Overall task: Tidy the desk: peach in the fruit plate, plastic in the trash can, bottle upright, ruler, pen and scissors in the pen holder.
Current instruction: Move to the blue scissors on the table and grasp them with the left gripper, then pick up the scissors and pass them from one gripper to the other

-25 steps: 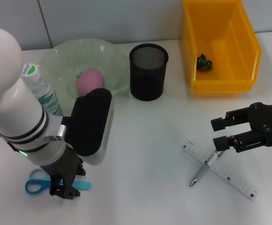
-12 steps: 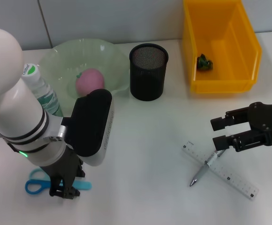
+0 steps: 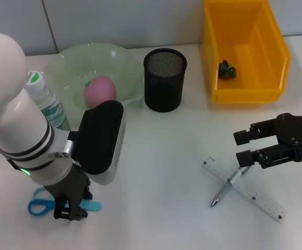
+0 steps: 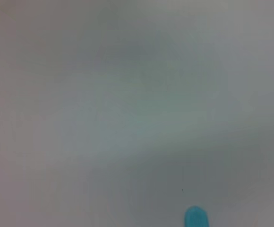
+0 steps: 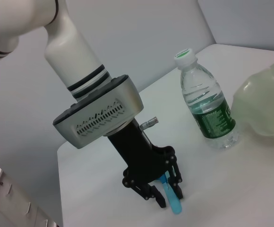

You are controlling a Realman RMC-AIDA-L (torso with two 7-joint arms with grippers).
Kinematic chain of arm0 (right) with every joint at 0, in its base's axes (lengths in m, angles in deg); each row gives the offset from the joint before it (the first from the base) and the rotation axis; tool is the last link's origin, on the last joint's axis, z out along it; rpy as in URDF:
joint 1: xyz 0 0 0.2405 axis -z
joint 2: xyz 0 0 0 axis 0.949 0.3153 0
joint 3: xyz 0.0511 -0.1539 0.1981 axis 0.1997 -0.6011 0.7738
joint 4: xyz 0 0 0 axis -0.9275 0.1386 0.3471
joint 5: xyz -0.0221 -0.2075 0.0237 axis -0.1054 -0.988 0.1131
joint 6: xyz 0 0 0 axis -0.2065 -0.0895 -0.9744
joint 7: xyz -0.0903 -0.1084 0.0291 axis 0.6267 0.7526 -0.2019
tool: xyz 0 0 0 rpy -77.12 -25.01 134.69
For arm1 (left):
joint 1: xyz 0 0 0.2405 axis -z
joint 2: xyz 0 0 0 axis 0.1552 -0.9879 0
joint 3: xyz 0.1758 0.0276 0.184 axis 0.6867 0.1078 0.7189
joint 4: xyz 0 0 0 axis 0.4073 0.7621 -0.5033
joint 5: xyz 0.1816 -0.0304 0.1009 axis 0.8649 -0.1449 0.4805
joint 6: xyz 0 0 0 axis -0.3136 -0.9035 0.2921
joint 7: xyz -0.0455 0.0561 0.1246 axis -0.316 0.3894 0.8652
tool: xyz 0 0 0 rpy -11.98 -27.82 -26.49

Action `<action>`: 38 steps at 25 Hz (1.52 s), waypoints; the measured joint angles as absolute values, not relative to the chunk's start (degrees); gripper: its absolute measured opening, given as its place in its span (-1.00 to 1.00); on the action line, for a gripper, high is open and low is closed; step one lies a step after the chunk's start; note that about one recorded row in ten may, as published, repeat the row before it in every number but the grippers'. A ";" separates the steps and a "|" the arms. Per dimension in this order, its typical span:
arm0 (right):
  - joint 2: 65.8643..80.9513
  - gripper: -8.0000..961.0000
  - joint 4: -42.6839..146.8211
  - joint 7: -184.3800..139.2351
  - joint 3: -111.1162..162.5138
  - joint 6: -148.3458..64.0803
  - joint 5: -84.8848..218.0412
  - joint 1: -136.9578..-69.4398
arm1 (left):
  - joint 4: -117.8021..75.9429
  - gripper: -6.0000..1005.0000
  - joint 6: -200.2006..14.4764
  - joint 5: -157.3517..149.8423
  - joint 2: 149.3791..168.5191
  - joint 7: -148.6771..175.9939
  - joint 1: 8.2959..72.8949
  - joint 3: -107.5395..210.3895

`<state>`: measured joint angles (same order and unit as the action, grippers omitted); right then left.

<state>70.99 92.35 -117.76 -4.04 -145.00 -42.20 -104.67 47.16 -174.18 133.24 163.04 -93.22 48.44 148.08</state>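
**Left gripper down on the scissors; right arm idle over ruler and pen**

Head view. White desk [image 3: 161, 156] against a pale grey panelled wall. The left gripper [image 3: 71, 211] points straight down at the near left of the desk, its tips on the blue scissors [image 3: 44, 204]. The scissors lie flat with their long axis roughly across the desk, finger loops toward the robot's left and the blade end showing on the other side of the tips. How wide the fingers stand is hidden by the arm's own body. Behind the arm, the water bottle [image 3: 42, 96] stands upright beside the green fruit plate [image 3: 62, 62], which holds the peach [image 3: 100, 89]. The black mesh pen holder [image 3: 164, 79] stands mid-desk; the yellow trash can [image 3: 244, 49] has a dark scrap in it. The right gripper [image 3: 240, 147] hangs open and empty (no contact) just beyond the pen [image 3: 227, 186], which lies crossed over the clear ruler [image 3: 244, 189].

Left wrist view. Blurred white desk only, with one blue tip of the scissors [image 4: 195, 218] at the frame edge.

Right wrist view. Grey wall and desk. The left gripper [image 5: 161, 195] stands vertical, its black fingers [image 5: 149, 191] straddling the blue scissors [image 5: 171, 196], jaws closed on the blades. The bottle [image 5: 204, 109] stands well apart.
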 joint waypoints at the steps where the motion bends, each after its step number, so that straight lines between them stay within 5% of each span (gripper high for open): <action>1: 70.99 0.49 92.35 -117.76 -4.04 -145.00 -42.20 -104.67 | 47.12 -0.34 -174.08 133.24 163.04 -93.22 48.47 148.08; 38: 70.71 0.49 92.36 -117.78 -3.81 -144.68 -42.05 -104.82 | 53.31 -0.57 -178.54 133.36 162.88 -94.51 48.68 143.84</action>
